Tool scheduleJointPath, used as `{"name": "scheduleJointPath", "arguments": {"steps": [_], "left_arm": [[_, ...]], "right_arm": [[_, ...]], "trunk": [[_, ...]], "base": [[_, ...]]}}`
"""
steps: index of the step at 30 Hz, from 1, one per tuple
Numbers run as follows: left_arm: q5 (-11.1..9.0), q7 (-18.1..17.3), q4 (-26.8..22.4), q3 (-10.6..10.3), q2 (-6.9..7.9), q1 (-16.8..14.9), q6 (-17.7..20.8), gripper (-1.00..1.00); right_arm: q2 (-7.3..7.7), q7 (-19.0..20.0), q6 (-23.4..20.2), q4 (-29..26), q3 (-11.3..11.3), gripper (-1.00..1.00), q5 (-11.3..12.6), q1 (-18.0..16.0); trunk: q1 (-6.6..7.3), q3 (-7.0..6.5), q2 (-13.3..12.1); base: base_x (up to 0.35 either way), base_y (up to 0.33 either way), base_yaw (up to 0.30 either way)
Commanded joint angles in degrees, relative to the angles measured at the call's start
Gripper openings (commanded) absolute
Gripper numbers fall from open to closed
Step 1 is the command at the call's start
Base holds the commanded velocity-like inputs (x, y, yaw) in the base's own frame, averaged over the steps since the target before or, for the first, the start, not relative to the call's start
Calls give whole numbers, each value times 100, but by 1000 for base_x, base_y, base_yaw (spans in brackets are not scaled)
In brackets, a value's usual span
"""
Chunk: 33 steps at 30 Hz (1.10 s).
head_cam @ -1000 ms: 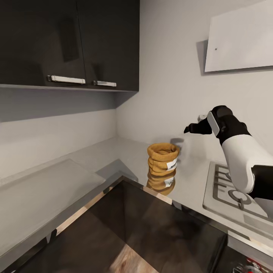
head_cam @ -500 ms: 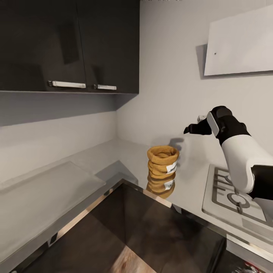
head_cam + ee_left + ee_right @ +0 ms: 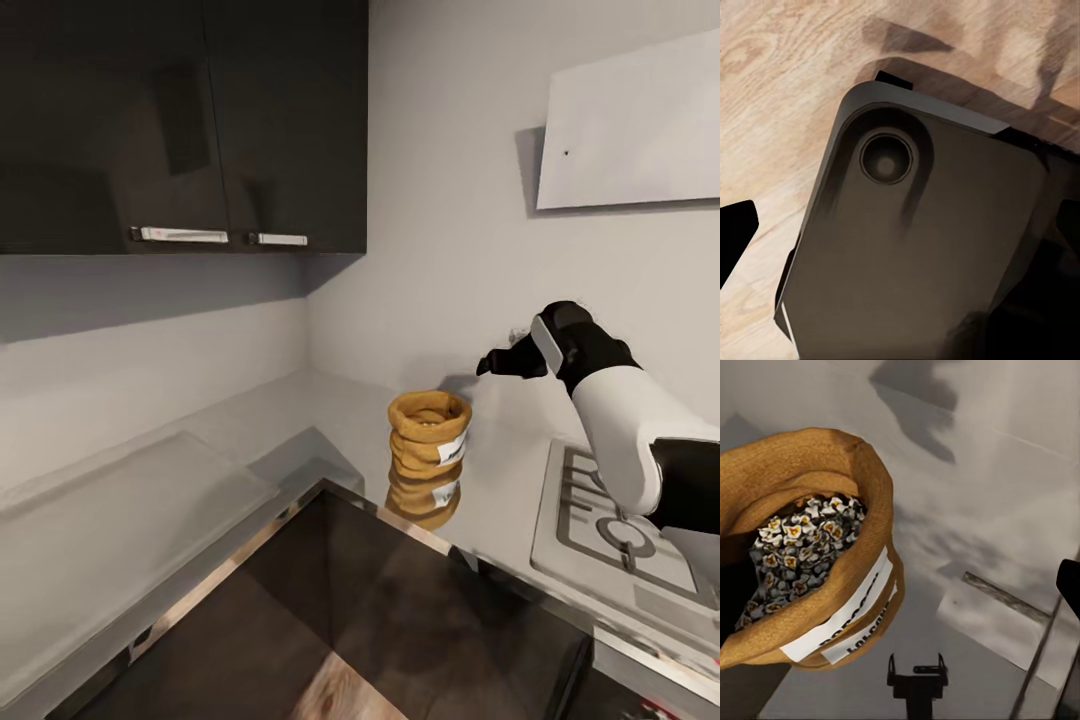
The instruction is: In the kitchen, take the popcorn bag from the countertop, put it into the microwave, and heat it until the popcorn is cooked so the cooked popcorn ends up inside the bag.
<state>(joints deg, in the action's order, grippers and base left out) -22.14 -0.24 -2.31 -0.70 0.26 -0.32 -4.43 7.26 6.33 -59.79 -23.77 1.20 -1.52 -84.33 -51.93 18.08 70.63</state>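
An orange cloth popcorn bag [image 3: 429, 436] stands upright and open on the grey countertop [image 3: 330, 415], the right gripper [image 3: 497, 360] poised above, seemingly to grasp it, its jaw state unclear.

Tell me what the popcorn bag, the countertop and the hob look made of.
Popcorn bag: likely matte orange-brown woven cloth, given its horizontal creases, rolled rim and white label. Countertop: a smooth, glossy light-grey slab that mirrors the bag; stone or laminate, unclear. Hob: apparently brushed steel, pale grey with darker grates.
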Motion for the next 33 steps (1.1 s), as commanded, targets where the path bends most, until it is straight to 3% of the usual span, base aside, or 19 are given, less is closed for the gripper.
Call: {"name": "scheduleJointPath", "arguments": {"steps": [1, 20, 26, 33], "left_arm": [[-28, -2, 3, -10, 0, -3, -15, 100], [-27, -2, 3, -10, -2, -3, -18, 100], [-55, -2, 3, 12, 0, -3, -22, 100], [-65, 6, 3, 18, -7, -3, -24, 100]], "right_arm": [[2, 36, -21, 13, 13, 100, -27, -6], [-40, 4, -21, 283, 12, 100, -11, -5], [-254, -12, -21, 822, 4, 100, -38, -4], [-827, -361, -21, 873, 21, 100, -179, -8]], "trunk": [[23, -11, -37], [440, -353, -799], [462, -370, -840], [462, -370, -840]], "base": [[0, 0, 0], [0, 0, 0], [0, 0, 0], [0, 0, 0]]}}
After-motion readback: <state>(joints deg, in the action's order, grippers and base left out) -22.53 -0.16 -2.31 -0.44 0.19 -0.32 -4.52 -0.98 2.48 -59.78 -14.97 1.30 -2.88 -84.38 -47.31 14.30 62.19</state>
